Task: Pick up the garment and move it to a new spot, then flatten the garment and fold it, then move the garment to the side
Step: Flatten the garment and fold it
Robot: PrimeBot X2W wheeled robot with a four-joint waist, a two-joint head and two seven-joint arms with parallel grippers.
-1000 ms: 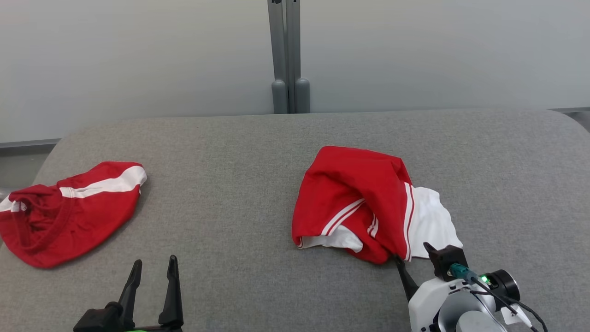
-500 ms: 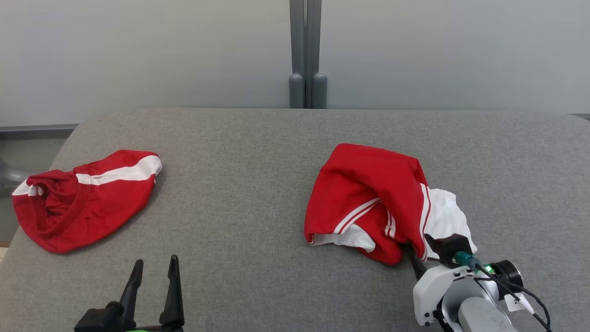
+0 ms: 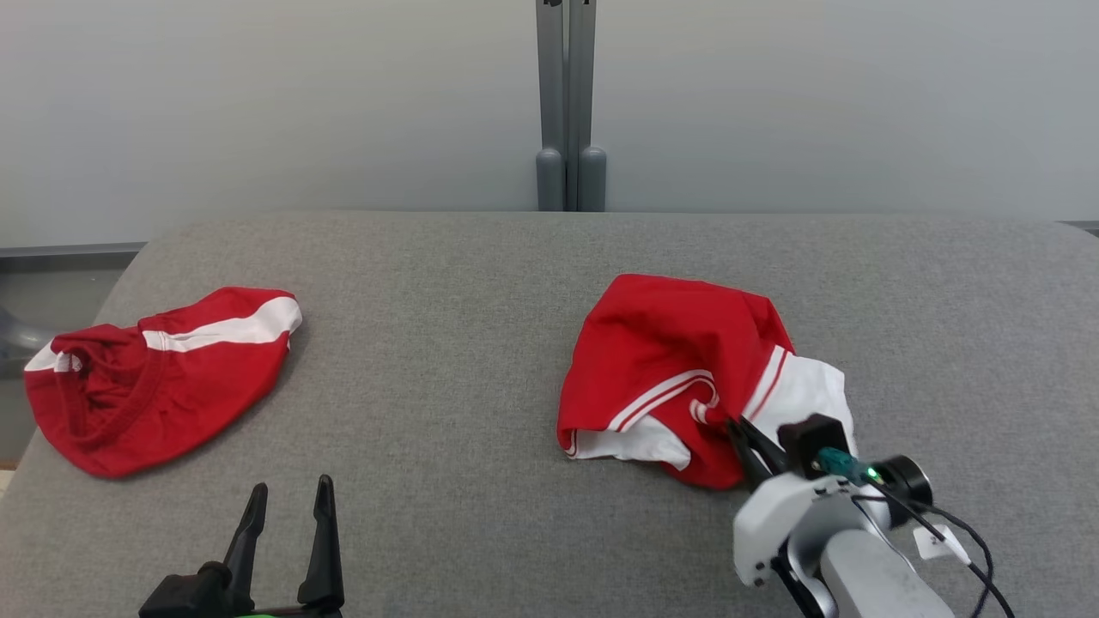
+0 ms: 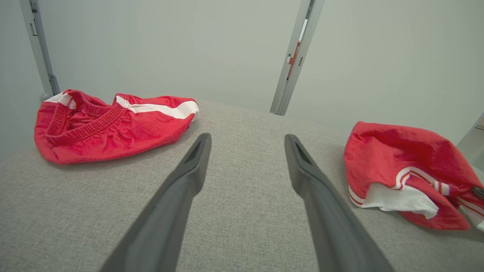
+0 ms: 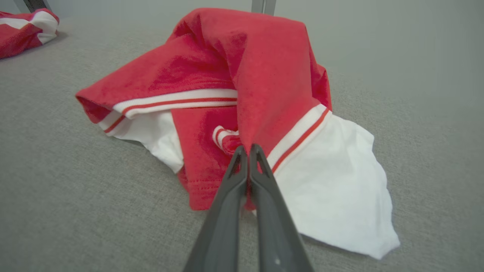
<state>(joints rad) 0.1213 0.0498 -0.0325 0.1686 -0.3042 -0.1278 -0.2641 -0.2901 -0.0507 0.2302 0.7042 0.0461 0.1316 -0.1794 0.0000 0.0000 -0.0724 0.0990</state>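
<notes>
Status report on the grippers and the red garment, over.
Right gripper shut on red-and-white garment, near fold. Left gripper open, empty. Second red garment far left; nothing blocking.

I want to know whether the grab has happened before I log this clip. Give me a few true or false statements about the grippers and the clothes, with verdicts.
1. The right gripper is shut on a fold of the red and white garment. True.
2. The left gripper holds the red shorts. False: it is open with nothing between its fingers.
3. Both pieces of clothing lie on the gray surface with bare fabric between them. True.
4. The red and white garment lies flat and neatly folded. False: it is bunched up, with a white part sticking out at one side.
</notes>
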